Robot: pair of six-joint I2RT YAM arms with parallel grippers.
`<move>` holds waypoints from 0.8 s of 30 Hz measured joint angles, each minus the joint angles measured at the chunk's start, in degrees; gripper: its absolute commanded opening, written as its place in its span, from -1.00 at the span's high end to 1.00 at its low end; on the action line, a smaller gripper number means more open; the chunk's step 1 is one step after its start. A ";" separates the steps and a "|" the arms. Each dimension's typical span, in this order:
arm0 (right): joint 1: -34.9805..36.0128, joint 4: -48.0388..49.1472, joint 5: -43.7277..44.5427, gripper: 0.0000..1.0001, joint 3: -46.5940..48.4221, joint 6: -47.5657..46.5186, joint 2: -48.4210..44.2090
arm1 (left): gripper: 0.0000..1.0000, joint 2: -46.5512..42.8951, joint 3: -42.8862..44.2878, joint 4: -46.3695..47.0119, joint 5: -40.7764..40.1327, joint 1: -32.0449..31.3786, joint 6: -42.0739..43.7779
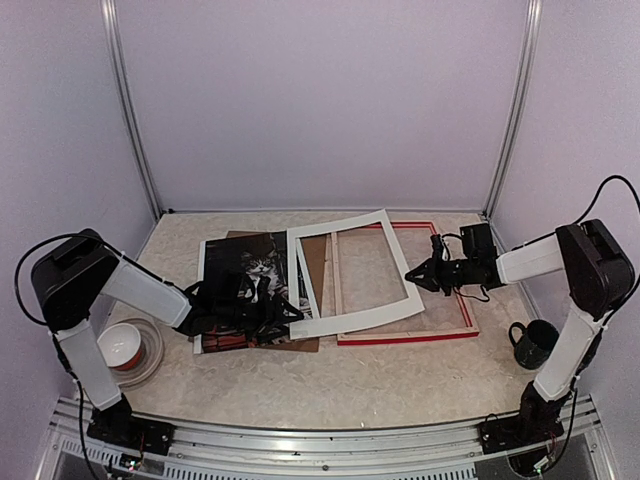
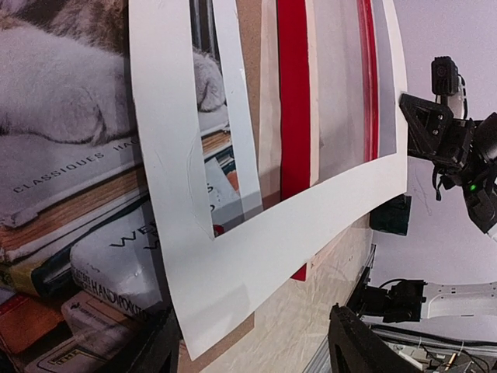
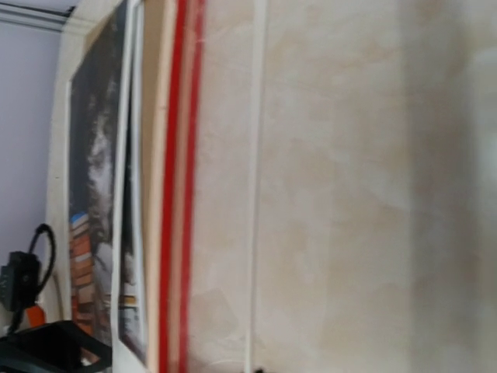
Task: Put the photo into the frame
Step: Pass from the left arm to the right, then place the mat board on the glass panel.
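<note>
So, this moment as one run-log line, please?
photo flat, outside frame | white mat overlapping both | left pincer open at mat corner | right pincer shut over frame

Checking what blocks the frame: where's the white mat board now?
Top view, centre: the white mat board lies skewed over the frame's left part, its left edge overlapping the photo.

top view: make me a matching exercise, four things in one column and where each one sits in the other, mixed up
Things:
1. photo
2. frame
3. white mat board
4. mug

Places:
a. far right, beside the right arm
b. lying across two other flat things, near the middle
c. left of centre, showing a cat
d. flat on the table, right of centre, red edges showing

Pairs: 1-c, 2-d, 3-b, 4-a
</note>
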 measured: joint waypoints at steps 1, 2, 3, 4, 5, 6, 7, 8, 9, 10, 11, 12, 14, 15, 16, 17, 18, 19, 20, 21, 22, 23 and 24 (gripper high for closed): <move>-0.17 -0.61 0.20 1.00 0.00 -0.50 0.00 | -0.31 0.00 -0.04 0.07 0.07 0.00 0.00; -0.42 -1.42 0.48 1.00 0.00 -1.16 -0.02 | -0.33 0.00 -0.15 0.17 0.11 0.00 0.00; -0.61 -2.01 0.72 1.00 0.00 -1.70 -0.04 | -0.34 0.00 -0.22 0.24 0.13 0.00 0.00; -0.85 -2.84 1.09 1.00 0.00 -2.34 -0.17 | -0.36 0.00 -0.26 0.33 0.15 0.00 0.00; -1.07 -3.76 1.49 1.00 0.00 -2.97 -0.37 | -0.38 0.00 -0.28 0.37 0.17 0.00 0.00; -1.25 -4.46 1.84 1.00 0.00 -3.48 -0.63 | -0.41 0.00 -0.28 0.42 0.17 0.00 0.02; -1.44 -5.18 2.14 1.00 0.00 -3.96 -0.98 | -0.42 0.00 -0.28 0.44 0.26 0.00 -0.02; -1.68 -5.86 2.51 1.00 0.00 -4.52 -1.38 | -0.47 0.00 -0.28 0.46 0.33 0.00 -0.02; -1.86 -6.32 2.82 1.00 0.00 -4.96 -1.68 | -0.49 0.00 -0.28 0.46 0.42 0.00 -0.07; -2.12 -6.91 3.08 1.00 0.02 -5.38 -2.05 | -0.50 0.00 -0.28 0.52 0.52 0.00 -0.04; -2.38 -7.50 3.43 1.00 0.02 -5.81 -2.36 | -0.50 0.00 -0.28 0.59 0.57 0.00 -0.11; -2.60 -8.00 3.80 1.00 0.02 -6.27 -2.62 | -0.50 0.00 -0.26 0.68 0.66 0.00 -0.17; -3.06 -8.90 4.42 1.00 0.02 -6.93 -3.02 | -0.54 0.00 -0.26 0.85 0.79 0.00 -0.17; -3.32 -9.35 4.72 1.00 0.02 -7.34 -3.21 | -0.56 0.00 -0.26 0.90 0.85 0.00 -0.20; -3.61 -10.08 5.09 1.00 0.02 -7.85 -3.43 | -0.57 0.00 -0.26 0.90 0.94 0.00 -0.20; -3.80 -10.58 5.46 1.00 0.02 -8.17 -3.61 | -0.59 0.00 -0.26 0.90 0.96 0.00 -0.20; -4.09 -11.37 5.88 1.00 0.04 -8.68 -3.80 | -0.63 0.00 -0.24 0.90 0.98 0.00 -0.17; -4.33 -11.98 6.32 1.00 0.13 -9.14 -3.91 | -0.75 0.00 -0.22 0.90 0.98 0.00 -0.20; -4.57 -12.98 6.95 1.00 0.31 -9.75 -4.00 | -0.87 0.00 -0.15 0.92 1.01 0.00 -0.17; -4.76 -13.66 7.37 1.00 0.35 -10.21 -4.09 | -0.96 0.02 -0.07 0.96 1.07 0.00 -0.07; -4.96 -14.51 7.89 1.00 0.46 -10.71 -4.22 | -0.98 0.00 0.11 1.16 1.20 0.00 -0.02; -5.20 -15.39 8.35 1.00 0.59 -11.21 -4.37 | -0.98 0.00 0.35 1.46 1.33 0.00 -0.09; -5.44 -16.13 8.66 1.00 0.74 -11.65 -4.52 | -0.98 0.00 0.55 1.66 1.38 0.00 -0.07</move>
